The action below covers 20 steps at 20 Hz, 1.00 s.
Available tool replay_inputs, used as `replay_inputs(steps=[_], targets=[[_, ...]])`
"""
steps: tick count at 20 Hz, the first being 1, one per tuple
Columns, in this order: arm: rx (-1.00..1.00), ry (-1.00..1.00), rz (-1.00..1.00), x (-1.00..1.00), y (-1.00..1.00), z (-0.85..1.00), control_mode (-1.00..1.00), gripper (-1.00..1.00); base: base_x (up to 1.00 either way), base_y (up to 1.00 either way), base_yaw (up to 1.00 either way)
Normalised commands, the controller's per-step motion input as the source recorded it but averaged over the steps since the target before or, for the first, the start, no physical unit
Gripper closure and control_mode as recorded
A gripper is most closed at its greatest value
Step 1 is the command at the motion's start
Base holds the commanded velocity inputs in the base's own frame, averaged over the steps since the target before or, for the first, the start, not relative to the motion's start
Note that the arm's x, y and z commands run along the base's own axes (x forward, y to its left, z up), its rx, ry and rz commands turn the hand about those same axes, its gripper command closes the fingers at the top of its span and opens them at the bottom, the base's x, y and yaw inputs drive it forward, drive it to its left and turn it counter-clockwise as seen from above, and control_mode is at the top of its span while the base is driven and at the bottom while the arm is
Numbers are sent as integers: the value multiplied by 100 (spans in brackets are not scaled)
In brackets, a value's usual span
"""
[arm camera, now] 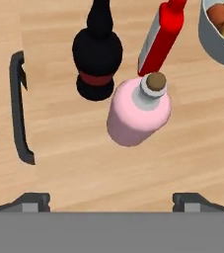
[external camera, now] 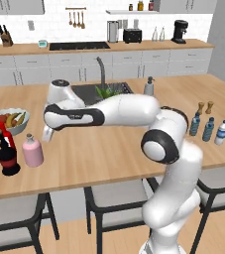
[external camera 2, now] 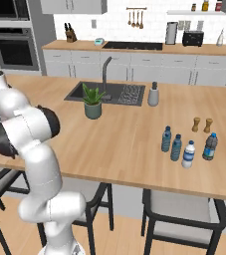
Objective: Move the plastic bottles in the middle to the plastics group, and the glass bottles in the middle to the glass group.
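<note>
Nearest the hand camera, the two dark fingertips of the hand [arm camera: 111, 200] stand wide apart and released, gripping nothing. Directly ahead of them the pink glass bottle [arm camera: 138, 112] stands upright on the desk [arm camera: 74, 173], clear of both fingers, just beside the black-and-red bottle [arm camera: 97, 57] of the glass group near the desk's left end. At the right end stand the plastic bottles [external camera: 212, 128].
</note>
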Motion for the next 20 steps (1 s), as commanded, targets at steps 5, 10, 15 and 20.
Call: replay_inputs(steps=[5, 10, 15, 20], targets=[[2, 0, -7, -77, -100, -22, -100, -100, 0, 0, 0], [0, 0, -2, -54, -100, 8, -100, -100, 0, 0, 0], [0, 0, 0, -43, -100, 70, -100, -100, 0, 0, 0], [0, 1, -14, -65, -100, 63, -100, -100, 0, 0, 0]])
